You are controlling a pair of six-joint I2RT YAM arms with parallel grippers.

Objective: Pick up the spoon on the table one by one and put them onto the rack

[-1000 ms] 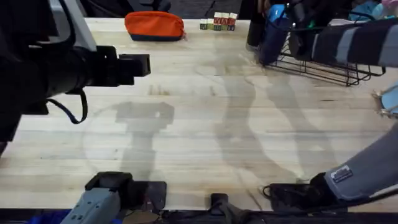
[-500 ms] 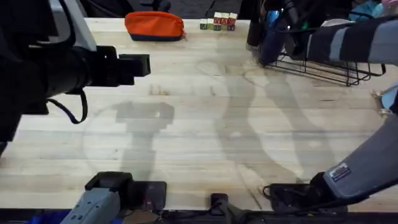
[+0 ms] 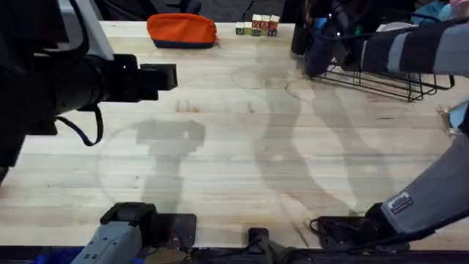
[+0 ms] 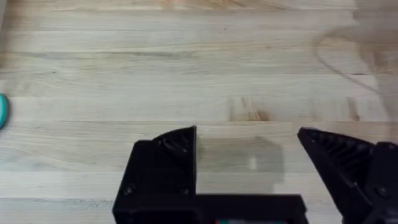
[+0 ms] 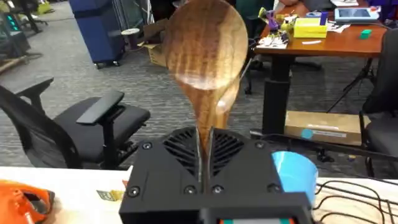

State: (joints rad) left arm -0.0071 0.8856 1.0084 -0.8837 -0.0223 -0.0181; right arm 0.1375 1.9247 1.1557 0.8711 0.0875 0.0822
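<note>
No words can be read anywhere. The right claw [image 5: 205,149] is clamped on the brown spoon [image 5: 205,56], up by the black rack [image 3: 381,77]. The left claw [image 4: 249,155] is wide apart above the bare worktop [image 3: 234,147]. An orange pouch [image 3: 182,31] and small blocks [image 3: 256,26] sit at the far edge.

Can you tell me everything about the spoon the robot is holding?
The spoon looks like dark brown wood with wavy grain and a bit of shine. Its wide oval bowl stands straight up, and below it the neck narrows down into the right claw, whose black fingers are shut tight on it. The rest of the handle is hidden in the claw. Nothing else touches it. Seen from the wrist, it is held up in the air beside the blue holder.
</note>
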